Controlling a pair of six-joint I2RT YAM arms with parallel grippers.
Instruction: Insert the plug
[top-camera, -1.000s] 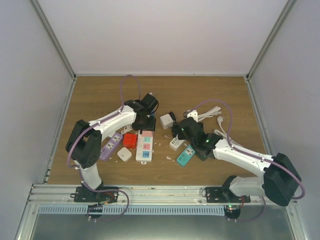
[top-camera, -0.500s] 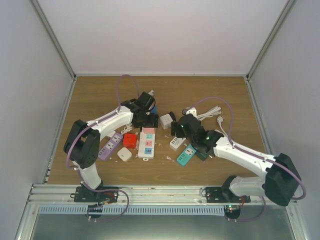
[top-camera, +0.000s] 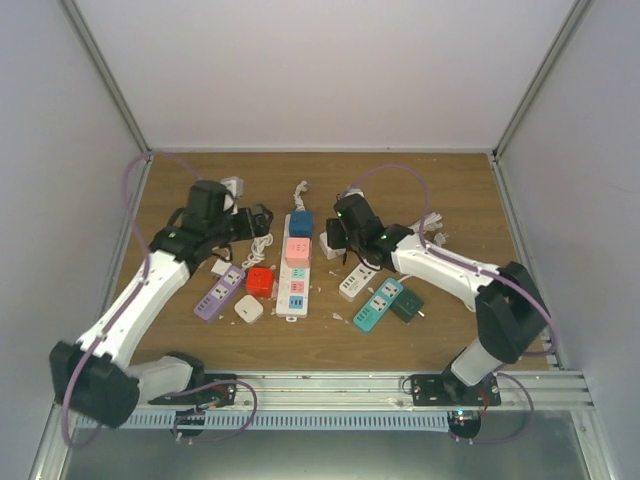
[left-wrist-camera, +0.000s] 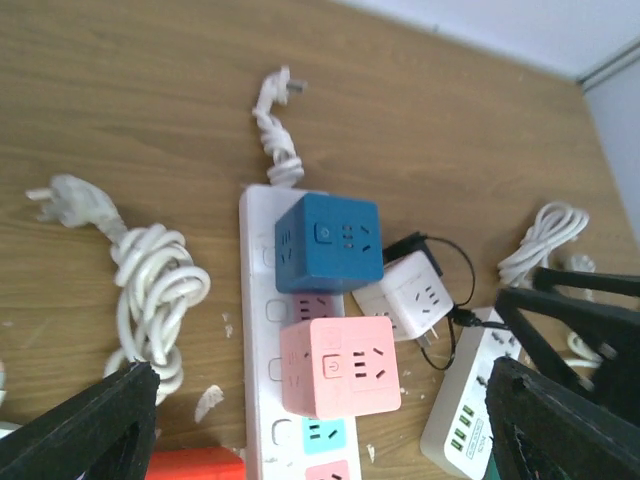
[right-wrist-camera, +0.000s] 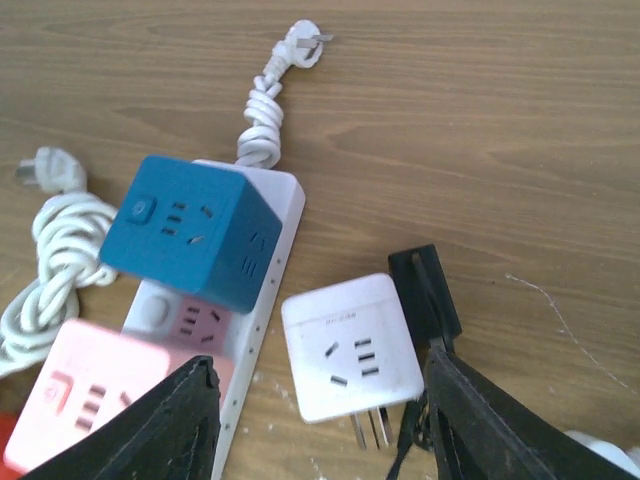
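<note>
Right gripper (right-wrist-camera: 320, 400) hangs open and empty over the white cube (right-wrist-camera: 350, 345), the plug adapter that looks to be the one to insert; it lies flat on the table (right-wrist-camera: 520, 120), just beside the strip (left-wrist-camera: 262, 330), its prongs (right-wrist-camera: 368, 428) pointing towards the camera

The left gripper (left-wrist-camera: 325, 410) is likewise spread wide and holds nothing, looking down on the same cluster

A blue cube (right-wrist-camera: 195, 230) and a pink cube (left-wrist-camera: 340, 367) already sit on the strip, so the likely target is the teal socket (left-wrist-camera: 312, 437) just below the pink one

The step in hand appears to be the pick-up: the fingers should close on the cube's two flat sides, clear of the prongs and of the black lead (right-wrist-camera: 428, 295) touching its edge, which could snag or drag along

Once lifted, the cube needs turning prongs-down and squaring to the socket slots before any push, and the left arm could usefully pin the strip so it does not slide
</note>
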